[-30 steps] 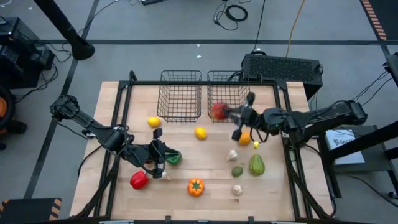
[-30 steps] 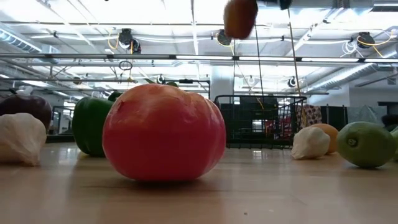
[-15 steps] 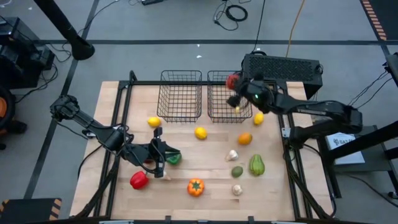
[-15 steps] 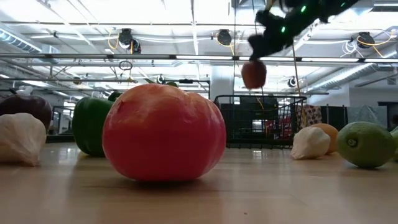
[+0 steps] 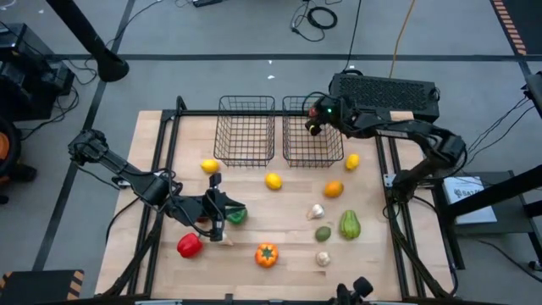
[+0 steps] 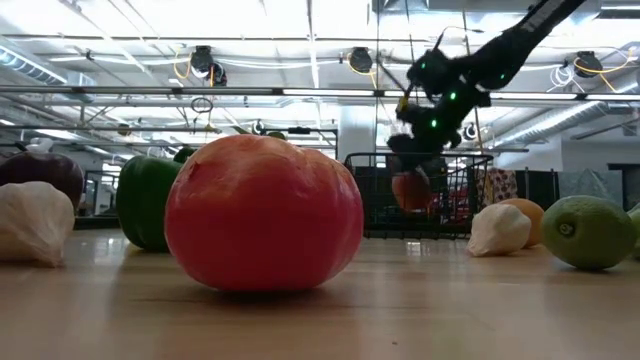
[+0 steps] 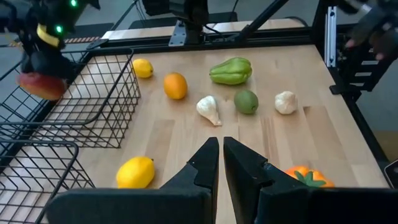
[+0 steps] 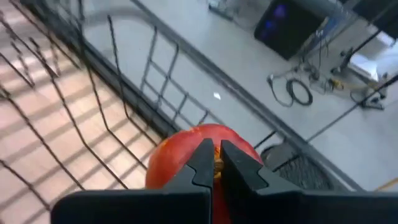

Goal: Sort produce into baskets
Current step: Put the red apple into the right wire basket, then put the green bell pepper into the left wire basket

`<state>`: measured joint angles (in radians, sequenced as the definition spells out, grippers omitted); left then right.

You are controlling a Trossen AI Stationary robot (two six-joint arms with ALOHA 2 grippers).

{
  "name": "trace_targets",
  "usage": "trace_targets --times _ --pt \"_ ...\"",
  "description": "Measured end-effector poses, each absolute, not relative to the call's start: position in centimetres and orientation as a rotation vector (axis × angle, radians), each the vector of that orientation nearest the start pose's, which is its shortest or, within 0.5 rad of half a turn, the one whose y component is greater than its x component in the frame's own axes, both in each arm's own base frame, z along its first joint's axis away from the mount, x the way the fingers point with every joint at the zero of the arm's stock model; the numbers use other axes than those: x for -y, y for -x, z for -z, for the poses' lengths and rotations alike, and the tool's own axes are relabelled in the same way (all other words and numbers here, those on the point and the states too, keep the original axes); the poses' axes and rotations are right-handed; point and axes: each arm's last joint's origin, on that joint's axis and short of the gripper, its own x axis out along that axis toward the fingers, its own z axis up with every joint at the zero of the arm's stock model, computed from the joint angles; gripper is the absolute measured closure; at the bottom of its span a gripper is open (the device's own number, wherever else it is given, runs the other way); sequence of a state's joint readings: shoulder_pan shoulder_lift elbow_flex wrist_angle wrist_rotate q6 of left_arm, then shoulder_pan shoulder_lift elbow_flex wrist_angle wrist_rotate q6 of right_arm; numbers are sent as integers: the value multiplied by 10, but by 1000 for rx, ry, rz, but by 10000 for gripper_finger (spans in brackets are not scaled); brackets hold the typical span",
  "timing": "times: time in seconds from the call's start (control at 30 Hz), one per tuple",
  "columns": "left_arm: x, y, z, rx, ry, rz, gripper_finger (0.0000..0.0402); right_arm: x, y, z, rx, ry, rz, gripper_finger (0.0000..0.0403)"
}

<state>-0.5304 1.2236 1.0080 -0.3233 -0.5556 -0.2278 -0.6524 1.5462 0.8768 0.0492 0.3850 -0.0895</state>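
Observation:
My right gripper (image 5: 315,119) is shut on a red apple (image 8: 205,155) at the far end of the right wire basket (image 5: 292,158). In the low view the apple (image 6: 412,190) shows behind the mesh, below the rim. The left basket (image 5: 246,161) stands beside it. My left gripper (image 5: 218,212) waits shut near the table's left front, next to a green pepper (image 5: 236,215). Lemons (image 5: 273,180), an orange (image 5: 334,189) and other produce lie on the table. My right gripper holds the apple by its top, at the stem hollow (image 8: 216,167), pinched between the two fingers (image 8: 200,163). The fingers come from above, at a slant. The apple hangs below them inside the basket walls; I cannot tell whether it touches the basket floor.
A black box (image 5: 385,91) stands behind the right basket. A green pepper (image 5: 349,224), a green fruit (image 5: 323,233), two whitish bulbs (image 5: 315,212), an orange pepper (image 5: 266,254) and a red pepper (image 5: 190,246) lie at the front.
My right gripper has carried the apple from in front of the right basket toward the table's far edge, high over the basket, then down into its far end. The apple has stayed hanging below the shut fingers.

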Motion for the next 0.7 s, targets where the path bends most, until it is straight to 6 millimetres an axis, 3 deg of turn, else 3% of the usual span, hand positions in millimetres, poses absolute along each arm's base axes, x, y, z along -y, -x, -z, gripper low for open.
trace_targets --times 0.33,0.7 --pt "119 -233 -310 -456 -54 -77 368 213 -253 -187 -690 -63 1004 382" --pt "119 -233 -310 -459 -107 -65 368 211 -250 -186 -717 -99 1014 305"
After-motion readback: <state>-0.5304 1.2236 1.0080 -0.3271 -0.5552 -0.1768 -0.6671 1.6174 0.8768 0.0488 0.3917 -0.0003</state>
